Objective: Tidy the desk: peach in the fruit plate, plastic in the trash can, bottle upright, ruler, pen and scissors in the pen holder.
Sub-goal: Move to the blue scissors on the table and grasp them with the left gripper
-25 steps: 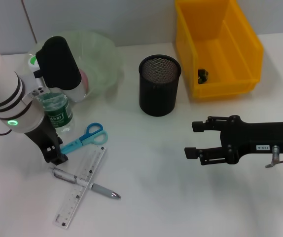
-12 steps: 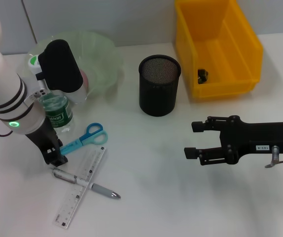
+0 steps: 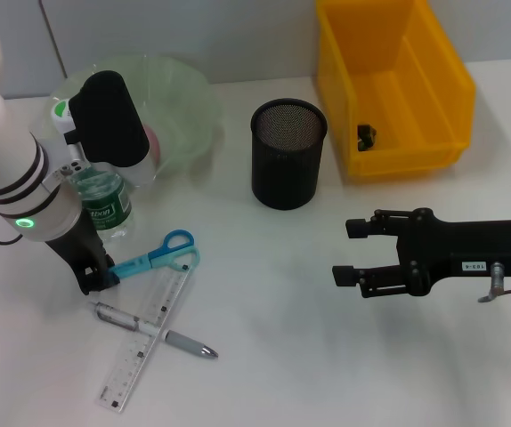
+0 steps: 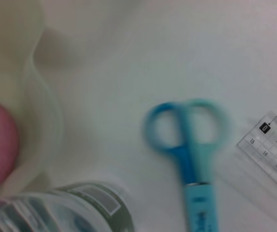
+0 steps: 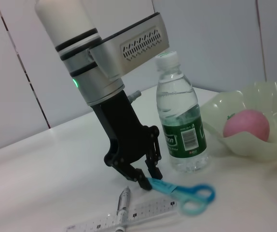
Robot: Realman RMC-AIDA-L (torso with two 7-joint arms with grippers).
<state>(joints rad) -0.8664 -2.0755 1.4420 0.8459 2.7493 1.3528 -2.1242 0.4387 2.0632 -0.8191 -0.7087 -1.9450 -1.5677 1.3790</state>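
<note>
My left gripper [image 3: 98, 277] is down at the table, closing on the blade end of the blue scissors [image 3: 158, 256]; the right wrist view shows the left gripper [image 5: 147, 178] at the scissors [image 5: 186, 194]. Their handles rest by the end of the clear ruler [image 3: 145, 338], which the grey pen [image 3: 153, 332] crosses. The bottle [image 3: 104, 206] stands upright behind my left gripper. A pink peach [image 5: 247, 123] lies in the pale green fruit plate [image 3: 189, 111]. The black mesh pen holder [image 3: 288, 165] stands mid-table. My right gripper [image 3: 349, 252] hovers open at the right, holding nothing.
A yellow bin [image 3: 433, 84] stands at the back right with a small dark item [image 3: 367, 135] inside. In the left wrist view the scissors [image 4: 191, 159], the ruler's end [image 4: 273, 150] and the bottle [image 4: 71, 212] lie close together.
The scissors have swung a little, their handles sliding toward the ruler's end as the left gripper closes on the blade end. The right arm has not moved.
</note>
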